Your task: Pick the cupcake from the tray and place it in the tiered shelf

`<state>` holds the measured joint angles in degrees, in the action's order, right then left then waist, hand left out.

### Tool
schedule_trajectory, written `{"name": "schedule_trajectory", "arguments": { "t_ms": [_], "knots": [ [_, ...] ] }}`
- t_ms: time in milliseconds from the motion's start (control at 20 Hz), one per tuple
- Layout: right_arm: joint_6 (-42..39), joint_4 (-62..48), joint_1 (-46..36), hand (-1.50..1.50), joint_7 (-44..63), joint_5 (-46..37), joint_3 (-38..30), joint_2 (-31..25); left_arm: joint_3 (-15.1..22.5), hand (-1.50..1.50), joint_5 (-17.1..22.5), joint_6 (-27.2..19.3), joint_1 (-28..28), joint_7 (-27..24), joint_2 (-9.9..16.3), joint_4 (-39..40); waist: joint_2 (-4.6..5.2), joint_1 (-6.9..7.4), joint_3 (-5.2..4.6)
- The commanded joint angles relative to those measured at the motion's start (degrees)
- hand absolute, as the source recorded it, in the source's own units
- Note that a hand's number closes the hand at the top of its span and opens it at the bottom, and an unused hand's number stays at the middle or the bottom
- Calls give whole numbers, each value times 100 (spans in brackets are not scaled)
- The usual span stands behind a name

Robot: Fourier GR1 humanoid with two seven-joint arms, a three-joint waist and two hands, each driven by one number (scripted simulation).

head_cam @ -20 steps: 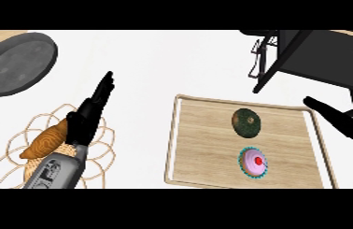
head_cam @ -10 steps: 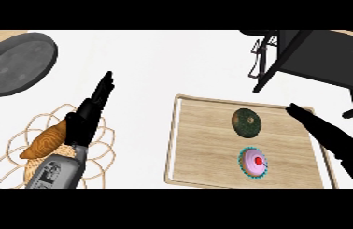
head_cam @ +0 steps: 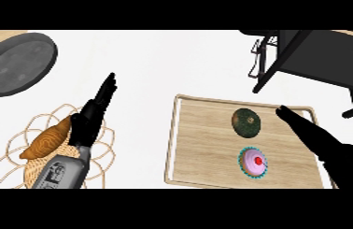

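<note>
- Right hand reaches over the tray, fingers straight, holding nothing (dark round item just beside it).
- Left hand rests open above the worktop.

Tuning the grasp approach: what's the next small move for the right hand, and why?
Probably bring the right hand left and toward the tray's near edge until it is over the cupcake. Its fingers are straight and hold nothing, with the tips above the wooden tray, beside the dark round item, not the cupcake.
</note>
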<state>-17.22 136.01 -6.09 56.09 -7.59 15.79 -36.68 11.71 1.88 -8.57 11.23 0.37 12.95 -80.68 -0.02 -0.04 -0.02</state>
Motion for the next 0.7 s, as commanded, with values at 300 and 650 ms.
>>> {"name": "schedule_trajectory", "arguments": {
  "t_ms": [300,650],
  "knots": [
    [-228,-447,187,-150,10,-942,515,628,-129,0,-379,-93,306,124,-369,238,3,-31,2],
    [-485,-517,-45,-150,401,-1204,679,1052,-479,0,-181,427,-214,-138,-90,6,-2,13,0]
  ]
}}
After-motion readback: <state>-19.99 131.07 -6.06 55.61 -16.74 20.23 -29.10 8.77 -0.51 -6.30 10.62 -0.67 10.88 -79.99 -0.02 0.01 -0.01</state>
